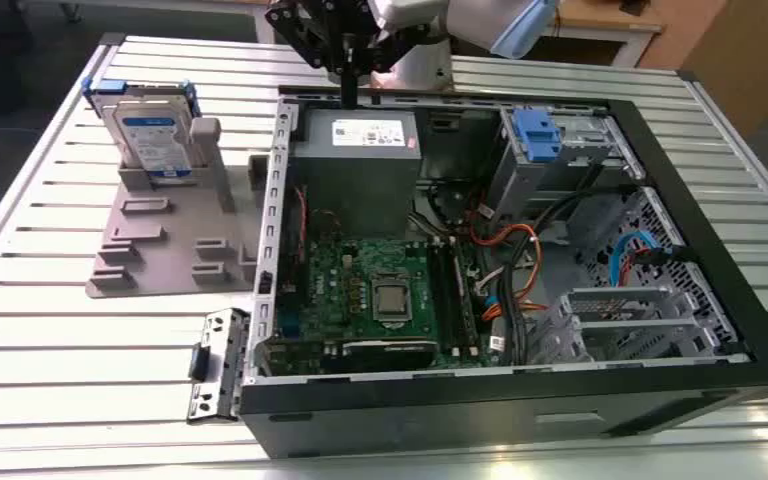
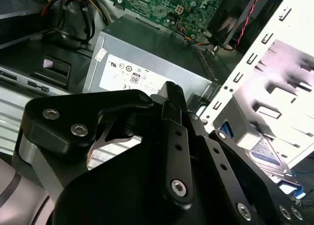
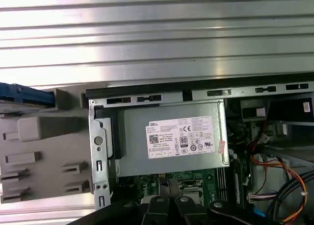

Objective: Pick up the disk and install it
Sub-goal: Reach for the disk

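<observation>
Where the ribbed aluminium counter (image 1: 37, 350) runs to the exterior view's far left, the disk (image 1: 155, 135) stands upright in a slot of a matte grey plastic holder (image 1: 157, 250). It is a flat silver rectangle with a white-and-blue label on its face and blue plastic rails along its edges. Print on the label is too small to make out.

Just to the exterior view's right of the holder lies an open black computer case (image 1: 704, 400). Inside are a green circuit board (image 1: 371, 290), bundled orange and black cables, and a perforated metal cage topped by a blue latch (image 1: 535, 130).

The black tool (image 1: 349, 98) hangs over the far rim of the case, above a smooth grey metal box (image 1: 357, 170) bearing a white sticker (image 1: 373, 133) with rows of small marks. In both wrist views the tool (image 2: 172, 90) (image 3: 167, 183) shows bolted black links and its slim fingers drawn together on nothing, well apart from the disk.
</observation>
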You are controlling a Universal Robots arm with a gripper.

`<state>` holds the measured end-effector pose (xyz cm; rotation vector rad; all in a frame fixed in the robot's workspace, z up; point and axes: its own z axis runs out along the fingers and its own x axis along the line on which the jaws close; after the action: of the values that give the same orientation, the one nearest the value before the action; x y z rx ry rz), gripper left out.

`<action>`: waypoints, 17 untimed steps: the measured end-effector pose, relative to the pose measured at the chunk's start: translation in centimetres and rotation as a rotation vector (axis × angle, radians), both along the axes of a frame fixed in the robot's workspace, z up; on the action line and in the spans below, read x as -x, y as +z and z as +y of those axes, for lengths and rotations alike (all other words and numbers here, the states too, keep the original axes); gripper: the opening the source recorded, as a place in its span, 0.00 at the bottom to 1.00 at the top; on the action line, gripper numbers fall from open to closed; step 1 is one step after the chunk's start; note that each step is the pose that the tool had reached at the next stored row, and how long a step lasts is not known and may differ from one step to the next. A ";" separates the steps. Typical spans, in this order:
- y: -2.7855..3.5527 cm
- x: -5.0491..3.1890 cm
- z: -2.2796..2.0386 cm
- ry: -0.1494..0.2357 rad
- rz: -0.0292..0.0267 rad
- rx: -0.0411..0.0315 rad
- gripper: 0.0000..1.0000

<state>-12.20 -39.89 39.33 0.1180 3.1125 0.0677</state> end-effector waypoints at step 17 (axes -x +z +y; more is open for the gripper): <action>0.00 1.08 0.00 0.000 -0.0002 0.0001 0.10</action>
<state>-13.28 -39.89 39.33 0.1180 3.1123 0.0676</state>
